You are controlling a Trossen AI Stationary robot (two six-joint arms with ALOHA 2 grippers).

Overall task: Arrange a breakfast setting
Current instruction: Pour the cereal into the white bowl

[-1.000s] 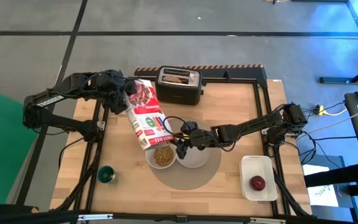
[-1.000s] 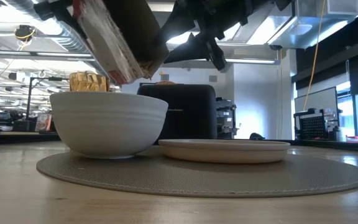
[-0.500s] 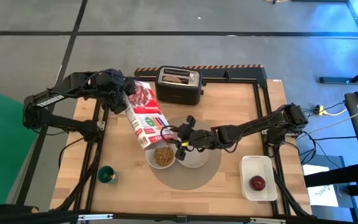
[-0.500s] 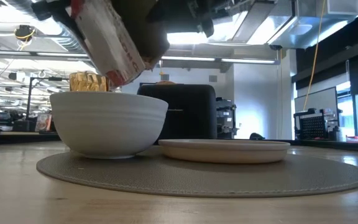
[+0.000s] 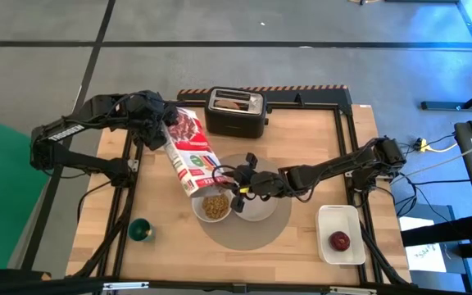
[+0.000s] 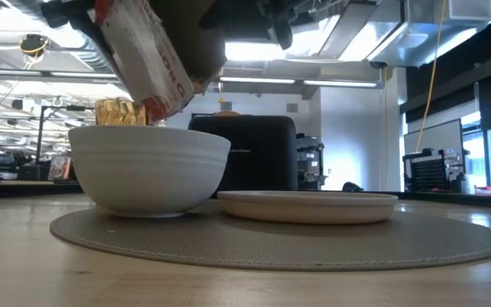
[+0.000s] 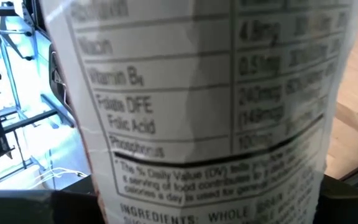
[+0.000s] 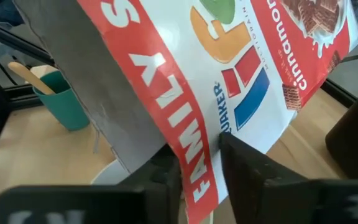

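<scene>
Left gripper (image 5: 161, 124) clamped on the upper end of a red-and-white cereal box (image 5: 192, 151), held tilted with its open mouth down over the white bowl (image 5: 214, 205). Bowl holding brown cereal, sitting on the round grey placemat (image 5: 244, 225) just beside the white plate (image 5: 256, 205), which looks bare. Right gripper (image 5: 234, 182) reaching in at the box's lower end, its two dark fingers (image 8: 247, 162) pinched on the edge of the open flap, seen close in the right wrist view. Nutrition panel of the box (image 7: 210, 106) filling the left wrist view. Red apple (image 5: 339, 241) lying in the white rectangular tray (image 5: 340, 220) near the table's front right corner, well apart from the placemat. Small green cup (image 5: 140, 230) near the front left, with a light-coloured utensil standing in it (image 8: 23, 73). Black toaster (image 5: 236, 113) at the back of the table, something brown showing in its slot, possibly the bagel; cannot tell for sure.
</scene>
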